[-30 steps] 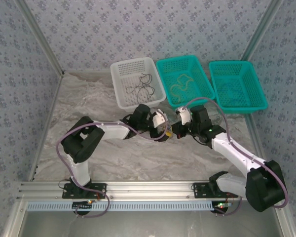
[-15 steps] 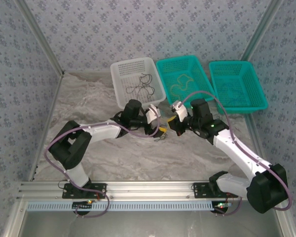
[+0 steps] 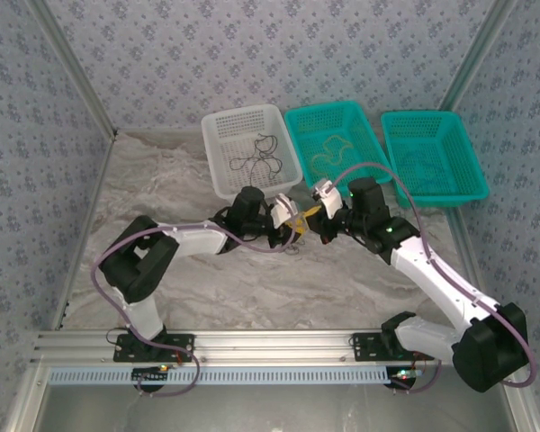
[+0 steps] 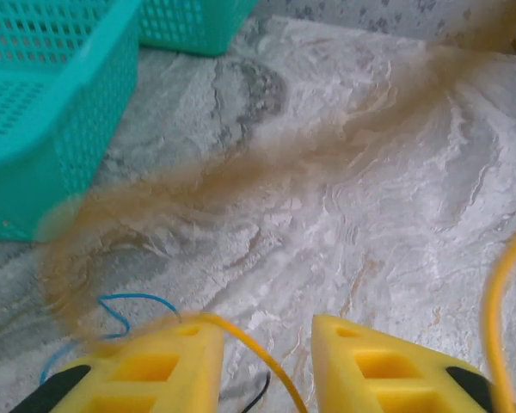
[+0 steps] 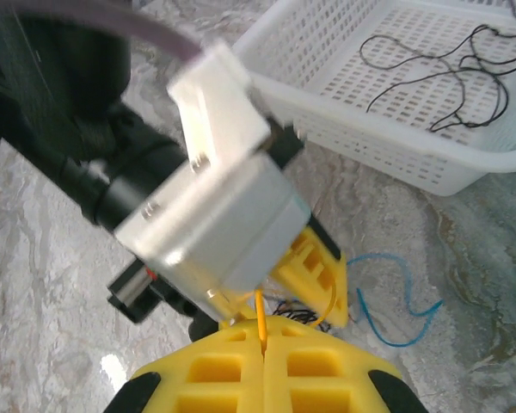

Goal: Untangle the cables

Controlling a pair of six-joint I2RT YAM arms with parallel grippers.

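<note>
1. a marble-patterned tabletop (image 3: 207, 288), white with grey veins, is enclosed by walls (image 3: 252, 54) papered in a small floral print.
2. a rectangular white basket (image 3: 223, 180) of perforated plastic is set at the back; a teal basket (image 3: 297, 121) of the same lattice is placed beside it, and a second teal basket (image 3: 472, 193) further along.
3. a thin black cable (image 3: 256, 160) is coiled loosely inside the white basket.
4. just in front of the white basket's near corner, the right gripper (image 5: 262, 331) is pressed together on a thin yellow cable (image 5: 260, 310).
5. there too, the left gripper (image 4: 262, 331) is held with its blocky yellow fingers apart; the gap is crossed by the yellow cable, and a blue cable (image 4: 136, 295) is lying on the tabletop just beside it.
</note>
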